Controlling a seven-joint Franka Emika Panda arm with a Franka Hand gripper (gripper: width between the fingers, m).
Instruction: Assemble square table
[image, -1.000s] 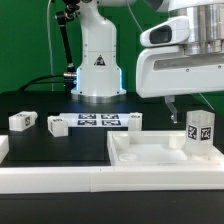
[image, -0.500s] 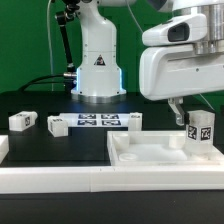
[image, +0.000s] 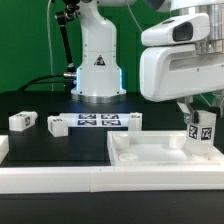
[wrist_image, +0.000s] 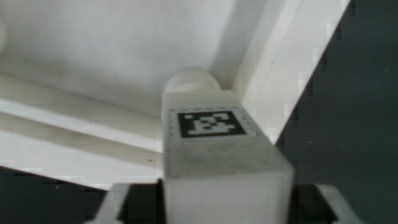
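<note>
Gripper (image: 196, 118) is clamped on an upright white leg (image: 201, 132), its fingers (image: 186, 110) pressed to the leg's sides. Beneath it, the leg stands in a corner of the square tabletop (image: 150, 166). Well away, toward the exterior view's left, lie three loose legs (image: 22, 121) and the marker board (image: 98, 122).

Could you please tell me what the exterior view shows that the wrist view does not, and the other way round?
Only the exterior view shows the arm's base, the marker board and three loose legs on the black surface. Only the wrist view shows the pincer's fingers flanking the standing leg with no gap visible. Both show that standing leg, the tabletop it stands in, and the pincer over it.
</note>
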